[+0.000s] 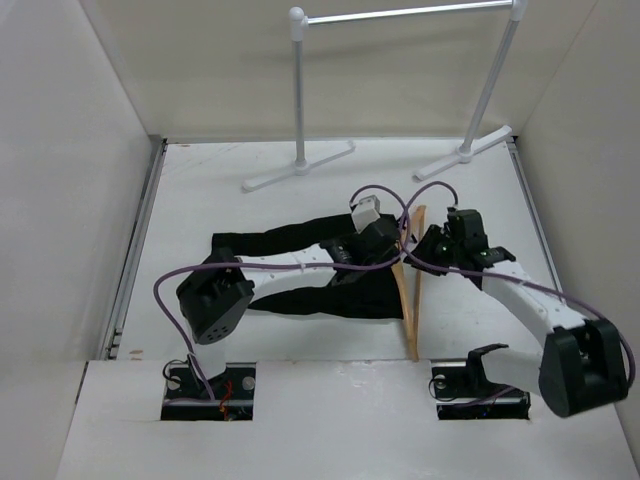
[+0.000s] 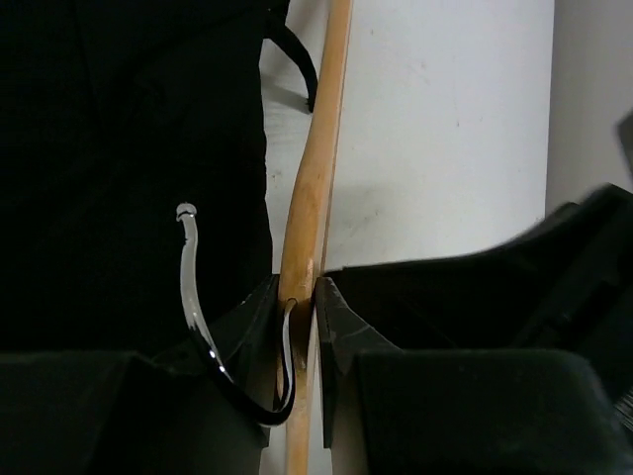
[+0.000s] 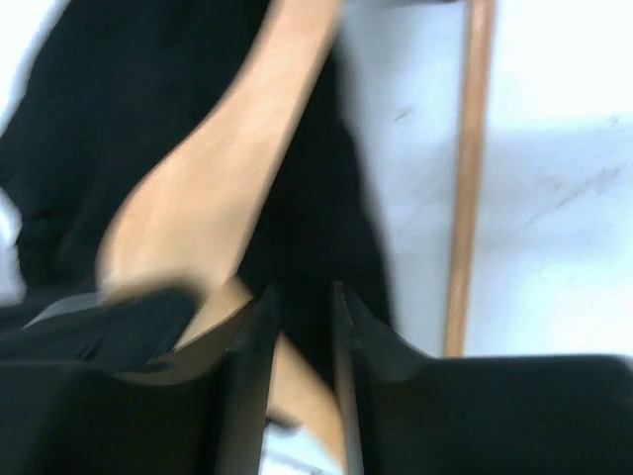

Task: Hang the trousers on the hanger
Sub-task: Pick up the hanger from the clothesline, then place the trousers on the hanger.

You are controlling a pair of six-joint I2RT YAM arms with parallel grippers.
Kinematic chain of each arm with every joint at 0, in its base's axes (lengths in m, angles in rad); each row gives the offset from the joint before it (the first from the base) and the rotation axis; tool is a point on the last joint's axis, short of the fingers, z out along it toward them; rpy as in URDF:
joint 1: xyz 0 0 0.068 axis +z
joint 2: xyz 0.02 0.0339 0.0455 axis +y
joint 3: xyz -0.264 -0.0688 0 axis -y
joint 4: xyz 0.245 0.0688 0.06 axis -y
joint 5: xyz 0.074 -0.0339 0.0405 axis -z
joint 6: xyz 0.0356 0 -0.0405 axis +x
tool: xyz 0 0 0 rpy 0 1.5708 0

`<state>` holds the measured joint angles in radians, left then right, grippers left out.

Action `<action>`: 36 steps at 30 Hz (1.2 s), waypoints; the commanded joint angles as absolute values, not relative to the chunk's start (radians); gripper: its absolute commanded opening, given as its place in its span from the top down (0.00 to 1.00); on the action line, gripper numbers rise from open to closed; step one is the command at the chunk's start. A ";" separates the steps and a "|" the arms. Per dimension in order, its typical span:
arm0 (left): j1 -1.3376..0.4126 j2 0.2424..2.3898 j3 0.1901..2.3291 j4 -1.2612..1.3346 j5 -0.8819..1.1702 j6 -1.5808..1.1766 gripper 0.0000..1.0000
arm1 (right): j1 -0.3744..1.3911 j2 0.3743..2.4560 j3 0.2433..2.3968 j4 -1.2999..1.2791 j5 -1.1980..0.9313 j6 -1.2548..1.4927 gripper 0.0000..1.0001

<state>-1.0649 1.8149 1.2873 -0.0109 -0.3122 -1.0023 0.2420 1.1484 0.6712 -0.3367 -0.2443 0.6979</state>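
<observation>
The black trousers (image 1: pixel 290 236) lie flat across the middle of the table. The wooden hanger (image 1: pixel 411 310) stands on edge at their right end. My left gripper (image 1: pixel 392 245) is shut on the hanger (image 2: pixel 312 178) at the base of its metal hook (image 2: pixel 188 282), with the trousers (image 2: pixel 119 148) to its left. My right gripper (image 1: pixel 432 243) is just right of the hanger's far end. In the blurred right wrist view its jaws (image 3: pixel 303 317) stand a narrow gap apart over the hanger's arm (image 3: pixel 218 168) and the trousers (image 3: pixel 129 99). The crossbar (image 3: pixel 473 148) is to the right.
A silver clothes rail (image 1: pixel 400 14) stands at the back, its two white feet (image 1: pixel 300 170) on the table behind the trousers. White walls close in the table on the left, right and back. Purple cables (image 1: pixel 375 192) loop above both wrists.
</observation>
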 commanded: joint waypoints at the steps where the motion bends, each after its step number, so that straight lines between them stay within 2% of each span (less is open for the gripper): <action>1: -1.056 1.752 1.241 0.029 -0.382 -1.043 1.00 | 0.254 1.244 0.715 -0.152 -0.179 0.696 0.59; 9: -1.038 1.749 1.207 0.031 -0.385 -1.045 1.00 | 0.298 1.405 0.667 -0.040 -0.189 0.710 0.49; 14: -1.022 1.759 1.203 0.028 -0.371 -1.039 1.00 | 0.315 1.472 0.626 0.043 -0.259 0.762 0.49; 17: -1.016 1.759 1.189 0.031 -0.365 -1.037 1.00 | 0.311 1.499 0.612 0.052 -0.252 0.773 0.55; 21: -1.007 1.759 1.178 0.032 -0.359 -1.034 1.00 | 0.306 1.479 0.612 0.052 -0.265 0.776 0.85; 22: -1.004 1.758 1.175 0.032 -0.359 -1.031 1.00 | 0.298 1.459 0.614 0.051 -0.270 0.779 0.89; 28: -0.953 1.697 1.118 0.011 -0.354 -0.980 1.00 | 0.242 1.298 0.653 -0.006 -0.255 0.816 0.93; 36: -0.823 1.533 0.937 -0.023 -0.342 -0.879 1.00 | 0.160 1.275 0.707 -0.046 -0.248 0.822 0.94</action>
<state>-0.8616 1.5963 0.9977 0.0872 -0.3027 -0.9726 0.1913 1.2938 0.6609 -0.0467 -0.2600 0.8074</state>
